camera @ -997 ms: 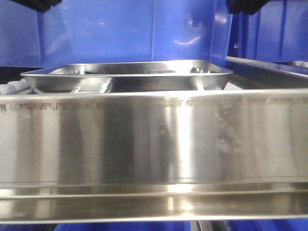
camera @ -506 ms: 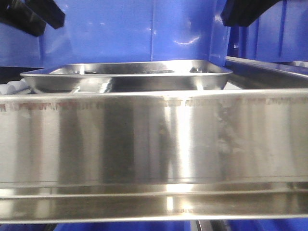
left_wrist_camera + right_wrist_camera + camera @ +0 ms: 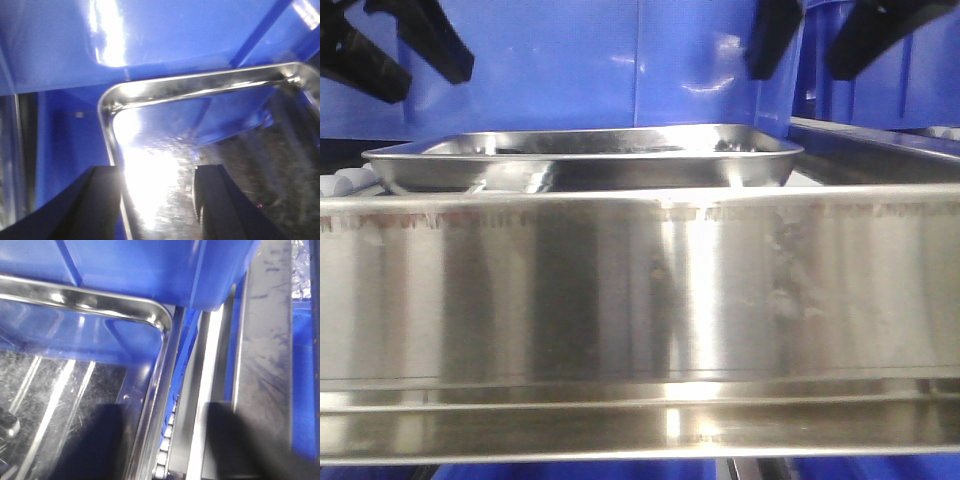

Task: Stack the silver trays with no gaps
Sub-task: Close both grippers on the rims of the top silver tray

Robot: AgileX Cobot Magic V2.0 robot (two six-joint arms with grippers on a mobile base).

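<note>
Silver tray (image 3: 580, 158) lies behind the steel rail (image 3: 640, 290), before blue bins (image 3: 600, 60). Wrist views alone show left gripper (image 3: 156, 175) and right gripper (image 3: 160, 412), both spread, straddling its side rims; front view shows them clear above it.

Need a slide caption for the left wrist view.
Open left gripper straddles the rim of the silver tray, blue bin behind.

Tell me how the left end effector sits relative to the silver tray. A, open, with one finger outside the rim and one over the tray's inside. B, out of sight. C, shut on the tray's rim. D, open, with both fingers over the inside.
A: the left wrist view shows the left end effector open, with the side rim of the silver tray running between its fingers.
</note>
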